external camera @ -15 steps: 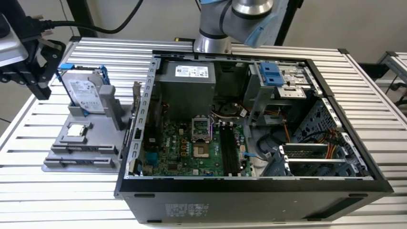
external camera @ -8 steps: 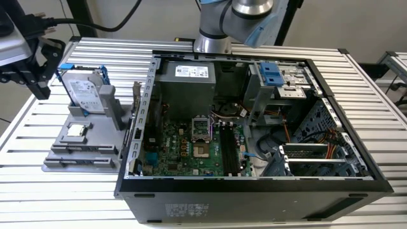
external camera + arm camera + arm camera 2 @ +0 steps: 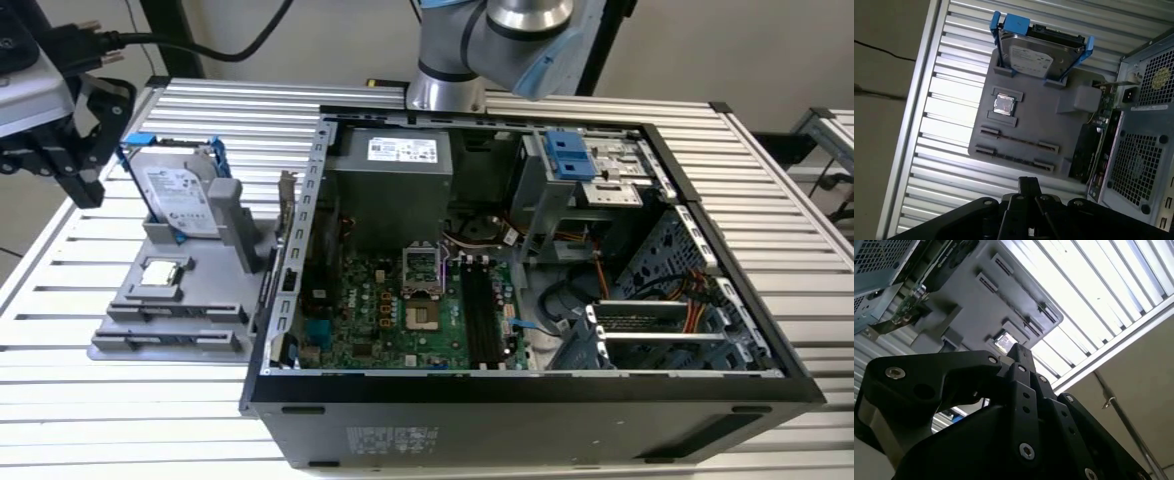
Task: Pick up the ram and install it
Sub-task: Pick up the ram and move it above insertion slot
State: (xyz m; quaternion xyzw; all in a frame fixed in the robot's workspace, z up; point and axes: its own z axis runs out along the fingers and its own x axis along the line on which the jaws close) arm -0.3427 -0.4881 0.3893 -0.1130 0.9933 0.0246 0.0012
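The ram (image 3: 1019,140) sits edge-on in a slot of the grey moulded holder (image 3: 1039,117), a thin dark strip with its long axis parallel to the hard drive (image 3: 1031,57) at the holder's other end; its chips are hard to make out. The black end effector (image 3: 1029,182), fingers together and empty, hovers just off the holder

1. A counter (image 3: 147,400) of ribbed silver metal slats fills the scene.
2. In the first wrist view, strong light glares white off its slats (image 3: 949,107).
3. A plain pale wall (image 3: 747,50) stands beyond the far edge.
4. A second slatted counter (image 3: 830,130) stands at the exterior view's right.
5. The floor (image 3: 884,125) is dull grey-brown, with a thin dark cable (image 3: 884,50) lying across it.
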